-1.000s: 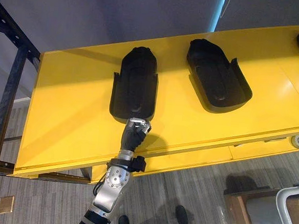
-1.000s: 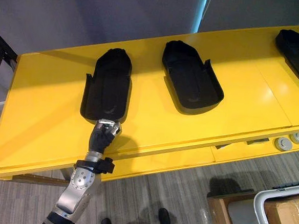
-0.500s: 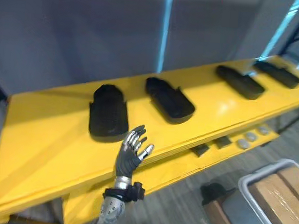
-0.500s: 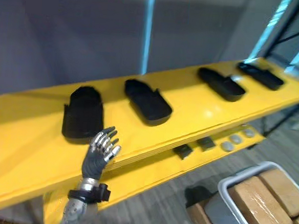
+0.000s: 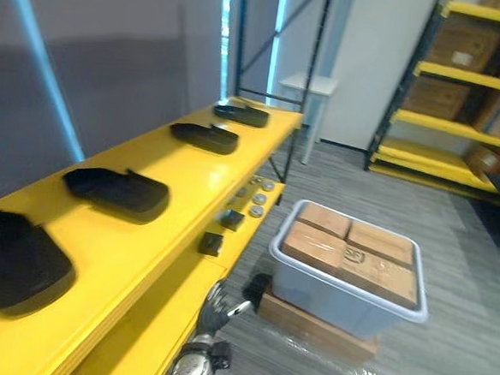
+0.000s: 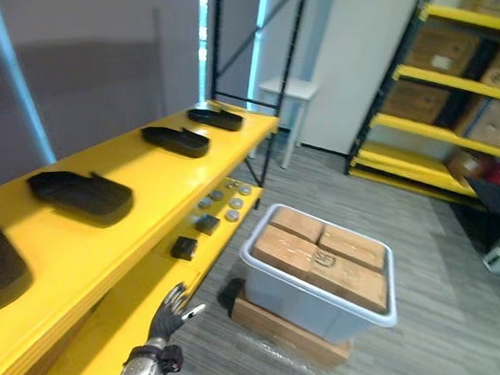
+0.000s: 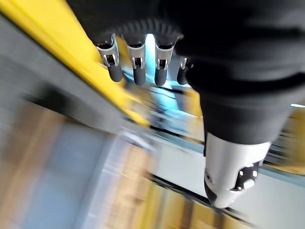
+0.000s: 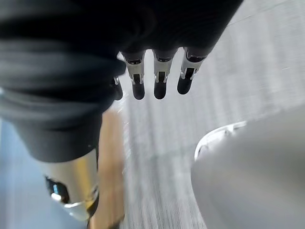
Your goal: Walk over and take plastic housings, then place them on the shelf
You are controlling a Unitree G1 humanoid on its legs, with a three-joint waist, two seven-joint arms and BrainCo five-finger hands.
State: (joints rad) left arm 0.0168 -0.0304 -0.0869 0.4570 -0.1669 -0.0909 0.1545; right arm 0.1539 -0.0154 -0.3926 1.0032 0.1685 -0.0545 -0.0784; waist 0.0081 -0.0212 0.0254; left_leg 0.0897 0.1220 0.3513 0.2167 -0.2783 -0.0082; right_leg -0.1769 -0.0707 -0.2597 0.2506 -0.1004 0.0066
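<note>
Four black plastic housings (image 5: 117, 192) in a row on the yellow tabletop (image 5: 190, 179), row running near left to far. The nearest housing (image 5: 13, 261) lies up and left of the left robot hand (image 5: 218, 305), which hangs below the tabletop's front edge, fingers loose, holding nothing. Housing's long axis looks crosswise to that edge. The right robot hand (image 8: 159, 83) is over the floor (image 8: 228, 57), fingers straight, empty. Left arm is nearer, I'd judge. A grey bin (image 5: 336, 302) sits well apart, right.

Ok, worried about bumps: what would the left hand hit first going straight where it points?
Probably the small black block on the lower yellow ledge; the open left hand points along that edge, though depth is unclear.
</note>
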